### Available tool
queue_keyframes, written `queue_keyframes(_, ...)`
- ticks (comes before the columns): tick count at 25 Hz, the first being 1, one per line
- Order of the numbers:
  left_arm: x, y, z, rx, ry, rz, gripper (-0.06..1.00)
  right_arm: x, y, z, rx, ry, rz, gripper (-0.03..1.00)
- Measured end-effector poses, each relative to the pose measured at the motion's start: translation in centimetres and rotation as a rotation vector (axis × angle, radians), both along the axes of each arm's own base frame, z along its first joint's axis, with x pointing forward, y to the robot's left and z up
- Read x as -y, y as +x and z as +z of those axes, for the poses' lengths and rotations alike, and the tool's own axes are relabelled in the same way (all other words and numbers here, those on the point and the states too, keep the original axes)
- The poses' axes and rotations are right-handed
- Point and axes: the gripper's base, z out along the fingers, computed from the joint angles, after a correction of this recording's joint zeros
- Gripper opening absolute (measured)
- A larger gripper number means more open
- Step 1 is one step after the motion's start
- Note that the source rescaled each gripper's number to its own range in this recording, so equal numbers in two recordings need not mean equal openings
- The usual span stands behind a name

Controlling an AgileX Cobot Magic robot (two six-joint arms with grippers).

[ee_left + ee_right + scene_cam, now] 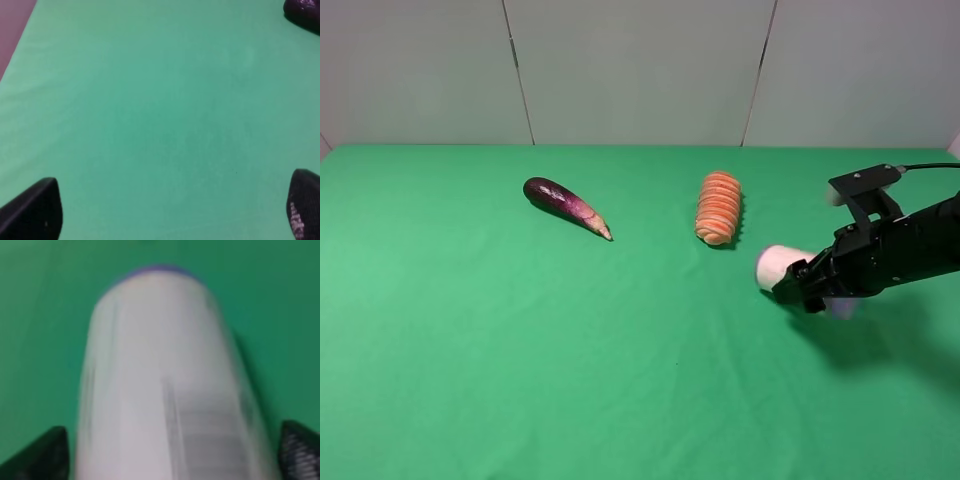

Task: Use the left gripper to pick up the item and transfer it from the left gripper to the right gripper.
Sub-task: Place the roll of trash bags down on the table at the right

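Note:
The cream-white can [782, 266] is held by my right gripper [812, 283] at the right of the green table, a little above it, motion-blurred. In the right wrist view the can [170, 390] fills the space between the two fingertips [45, 452], its purple end far from the camera. My left gripper [170, 210] is open and empty over bare green cloth; its arm is out of the exterior high view. The tip of the eggplant [304, 14] shows at the corner of the left wrist view.
A dark purple eggplant [565, 205] lies at the back left of the green table [520, 350]. An orange ribbed carrot piece [719, 207] lies at the back middle, just left of my right gripper. A pinkish edge [12, 30] borders the cloth.

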Motion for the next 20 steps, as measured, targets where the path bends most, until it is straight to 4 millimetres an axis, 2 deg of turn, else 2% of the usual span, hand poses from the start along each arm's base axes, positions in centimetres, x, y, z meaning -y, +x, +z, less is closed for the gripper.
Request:
queue_keyframes(2, 0.0, 0.0, 0.0, 0.0, 0.0, 0.0, 0.7, 0.01, 0.01, 0.0, 0.0, 0.001, -0.005, 0.96)
queue_keyframes(5, 0.0, 0.0, 0.0, 0.0, 0.0, 0.0, 0.7, 0.03, 0.04, 0.01, 0.004, -0.001, -0.007, 0.99)
queue_keyframes(20, 0.0, 0.0, 0.0, 0.0, 0.0, 0.0, 0.7, 0.06, 0.02, 0.53, 0.028, 0.001, -0.009, 1.0)
